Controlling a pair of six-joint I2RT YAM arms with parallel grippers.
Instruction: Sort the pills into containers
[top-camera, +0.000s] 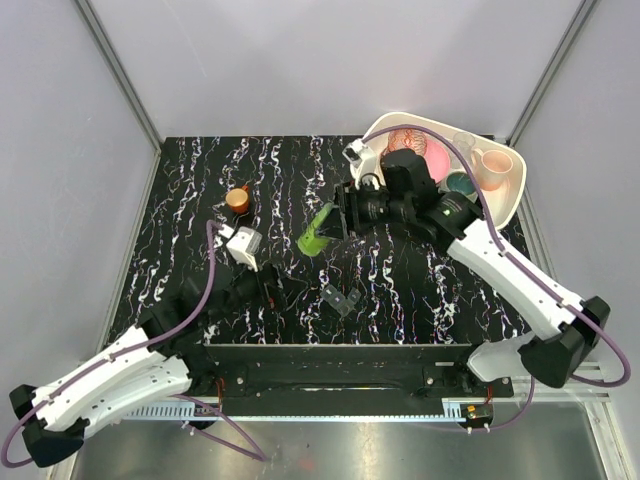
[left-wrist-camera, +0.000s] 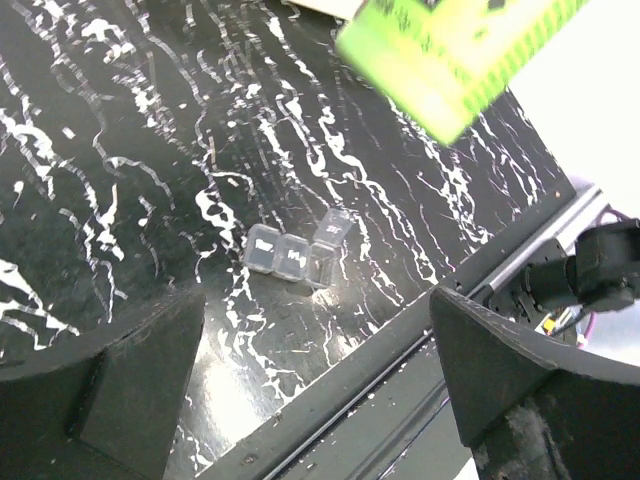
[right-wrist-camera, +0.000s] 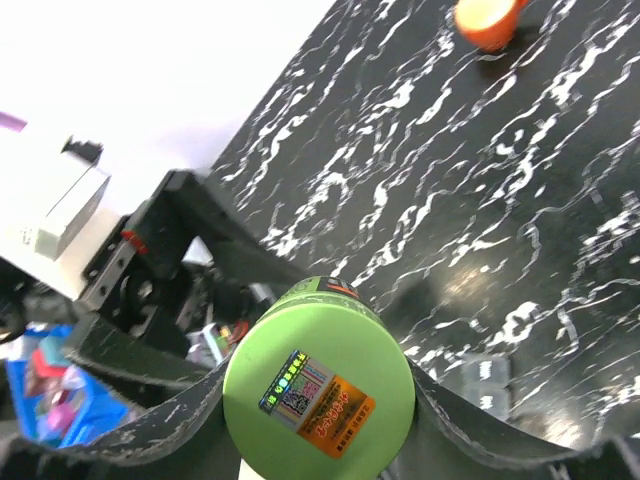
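My right pincer (top-camera: 338, 222) clenches the green bottle (right-wrist-camera: 318, 385), tilted beyond the pill box (left-wrist-camera: 297, 253) on the bench (top-camera: 200, 200), one lid up. My left pincer (left-wrist-camera: 315, 375) hangs released beside it. Sorting, I judge, has hardly begun.

lab cell: white framed walls (top-camera: 320, 60).
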